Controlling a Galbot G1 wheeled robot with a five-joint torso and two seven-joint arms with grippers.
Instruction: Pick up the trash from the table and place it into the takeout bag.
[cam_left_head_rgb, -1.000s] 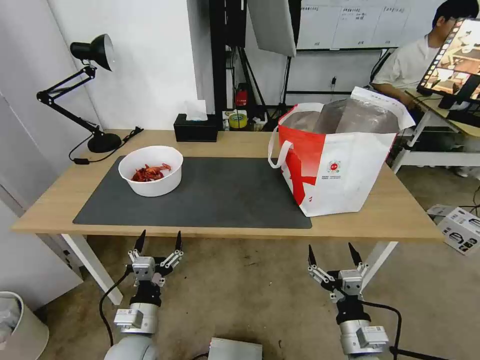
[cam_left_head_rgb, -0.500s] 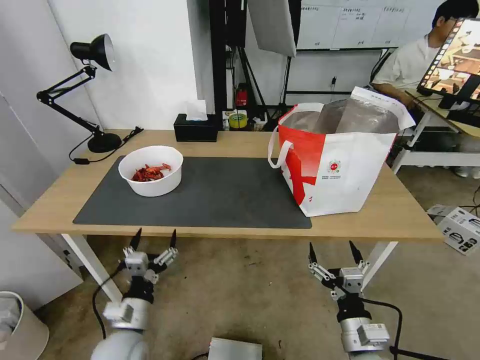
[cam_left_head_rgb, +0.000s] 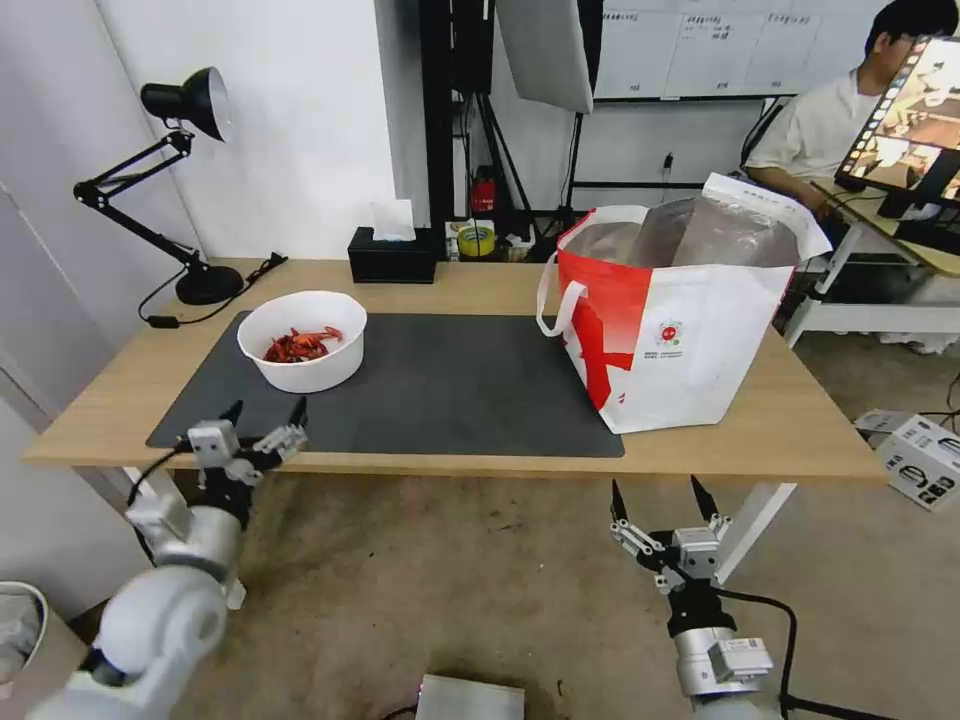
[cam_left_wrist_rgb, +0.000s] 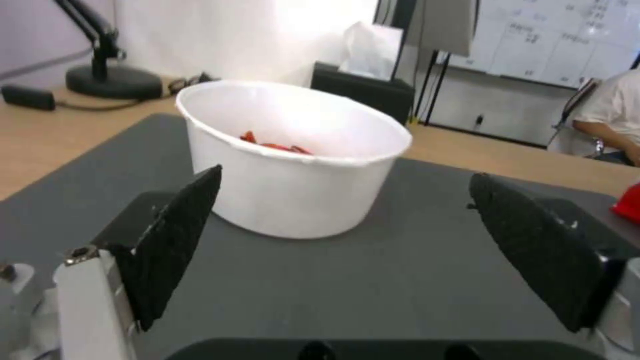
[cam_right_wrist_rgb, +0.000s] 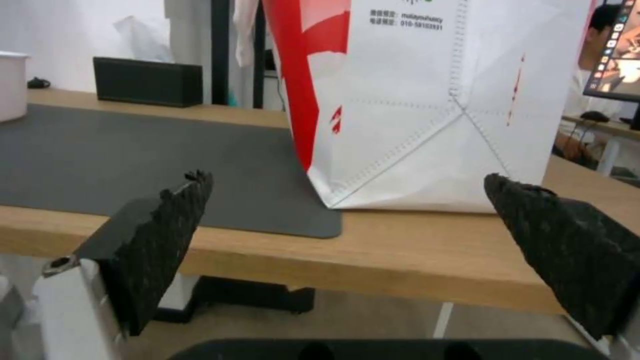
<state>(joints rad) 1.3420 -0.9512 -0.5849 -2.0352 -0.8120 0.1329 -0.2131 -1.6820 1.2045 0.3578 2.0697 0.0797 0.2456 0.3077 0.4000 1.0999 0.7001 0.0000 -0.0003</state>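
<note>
- My left end effector (cam_left_head_rgb: 265, 414) sits at the bench's (cam_left_head_rgb: 120, 400) front edge, fingers apart — white bowl (cam_left_head_rgb: 302, 341) just beyond it.
- Right end effector (cam_left_head_rgb: 652, 489) hangs in front of the front edge, fingers spread — takeout bag (cam_left_head_rgb: 690, 330) near the right end.

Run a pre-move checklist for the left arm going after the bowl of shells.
1. Left gripper open: ok, jaws spread wide.
2. Aimed at white bowl: ok, bowl sits just beyond the fingers, roughly between them.
3. Bowl untouched and upright on the dark mat: ok.
4. Takeout bag open at the top: ok, foil lining shows.
5. Right gripper out of the way: ok, open, in front of the table edge by the bag.
6. Room left inside the bag: cannot tell.
</note>
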